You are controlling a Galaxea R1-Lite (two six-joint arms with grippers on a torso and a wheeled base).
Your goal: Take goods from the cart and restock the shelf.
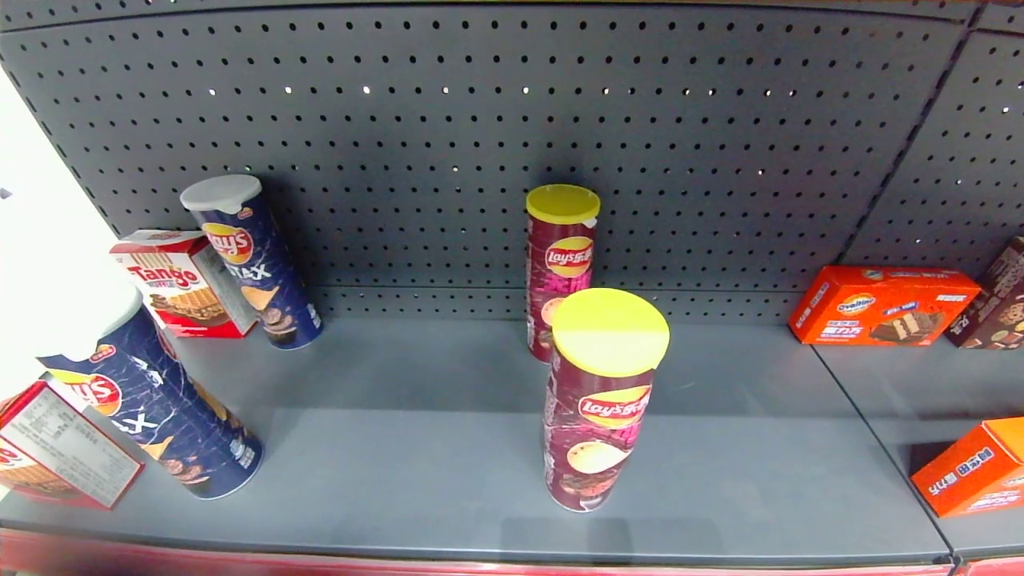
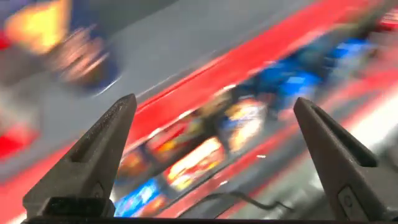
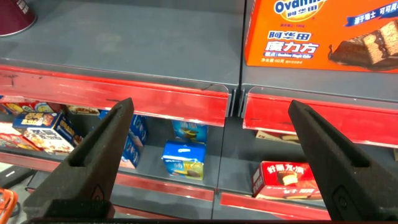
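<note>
Two maroon chip cans with yellow lids stand upright on the grey shelf point(image 1: 448, 448), one near the front point(image 1: 600, 400) and one behind it against the pegboard point(image 1: 560, 264). Two dark blue chip cans with white lids stand at the left, one at the front point(image 1: 156, 400) and one farther back point(image 1: 252, 260). My left gripper point(image 2: 214, 158) is open and holds nothing, with the shelf's red front edge point(image 2: 205, 81) passing blurred beyond it. My right gripper point(image 3: 217, 155) is open and holds nothing, level with the red shelf rail point(image 3: 112, 87) below an orange box point(image 3: 320, 31).
A red-and-white wafer box point(image 1: 180, 280) stands behind the blue cans and another point(image 1: 56, 448) leans at the front left. Orange boxes lie at the right back point(image 1: 880, 304) and right front point(image 1: 972, 468). Lower shelves hold a blue packet point(image 3: 183, 158) and a red box point(image 3: 286, 177).
</note>
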